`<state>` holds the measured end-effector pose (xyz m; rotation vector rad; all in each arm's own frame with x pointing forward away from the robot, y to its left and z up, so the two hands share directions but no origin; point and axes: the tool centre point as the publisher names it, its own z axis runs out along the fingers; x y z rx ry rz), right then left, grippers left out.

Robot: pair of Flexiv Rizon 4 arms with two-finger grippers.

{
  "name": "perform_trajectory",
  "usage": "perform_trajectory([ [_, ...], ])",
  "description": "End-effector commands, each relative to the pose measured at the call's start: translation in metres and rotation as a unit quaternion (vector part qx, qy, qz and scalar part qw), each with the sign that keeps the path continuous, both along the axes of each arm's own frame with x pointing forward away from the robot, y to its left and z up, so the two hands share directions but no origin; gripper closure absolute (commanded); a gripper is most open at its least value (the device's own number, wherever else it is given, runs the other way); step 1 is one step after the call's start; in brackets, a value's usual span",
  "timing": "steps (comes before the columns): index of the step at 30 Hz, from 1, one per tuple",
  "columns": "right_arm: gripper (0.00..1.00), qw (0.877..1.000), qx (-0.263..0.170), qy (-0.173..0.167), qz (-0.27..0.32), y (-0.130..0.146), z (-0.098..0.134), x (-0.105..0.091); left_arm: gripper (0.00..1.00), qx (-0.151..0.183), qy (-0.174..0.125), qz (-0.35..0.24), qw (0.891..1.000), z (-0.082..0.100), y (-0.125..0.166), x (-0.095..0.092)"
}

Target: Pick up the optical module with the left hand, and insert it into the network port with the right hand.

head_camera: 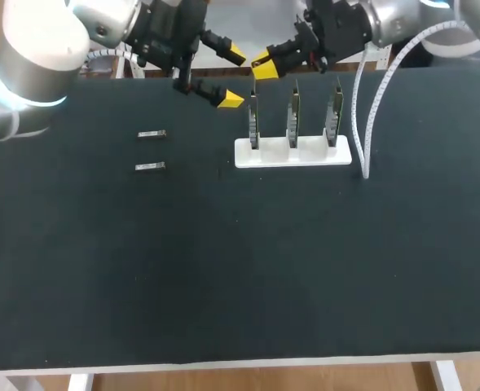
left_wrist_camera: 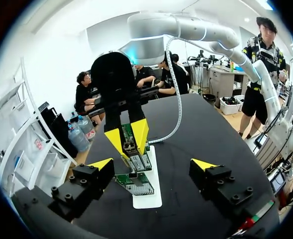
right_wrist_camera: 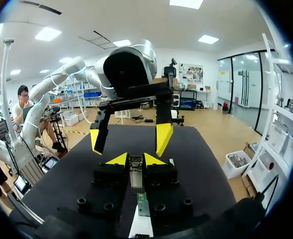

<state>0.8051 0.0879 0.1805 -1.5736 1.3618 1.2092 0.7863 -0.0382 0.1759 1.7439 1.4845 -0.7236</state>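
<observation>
Looks like we're roughly halfway here. The module [right_wrist_camera: 136, 177] is off the counter [head_camera: 223, 261] and pinched between the fingers of our right gripper [head_camera: 264, 67], which are closed tight on it. It hangs just above the leftmost port [head_camera: 254, 122] on the white stand [head_camera: 292, 153]. Our left gripper [head_camera: 231, 78] sits just beside, fingers spread wide with nothing in them, so we'd say pickup and handover are done. What's left is the actual insertion, since the module isn't in the port yet. Two spare modules [head_camera: 151, 134] lie on the counter, well apart from the stand.
</observation>
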Motion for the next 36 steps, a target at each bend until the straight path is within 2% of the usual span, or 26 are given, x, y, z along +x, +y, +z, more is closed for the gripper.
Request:
perform_trajectory([
  [1, 1.00, 1.000, 0.001, 0.002, 0.003, 0.0013, -0.0006, 0.0041, 0.00, 0.003, 0.002, -0.001, 1.000, 0.0008, -0.0008, 0.0018],
  [21, 1.00, 1.000, -0.002, 0.003, -0.005, -0.0002, -0.0020, -0.0015, 0.00, 0.003, 0.002, -0.001, 1.000, 0.0008, -0.0008, 0.0018],
  [36, 1.00, 1.000, -0.003, 0.003, -0.004, 0.0021, -0.0029, 0.0042, 0.00, 0.003, 0.002, -0.001, 1.000, 0.0008, -0.0008, 0.0018],
])
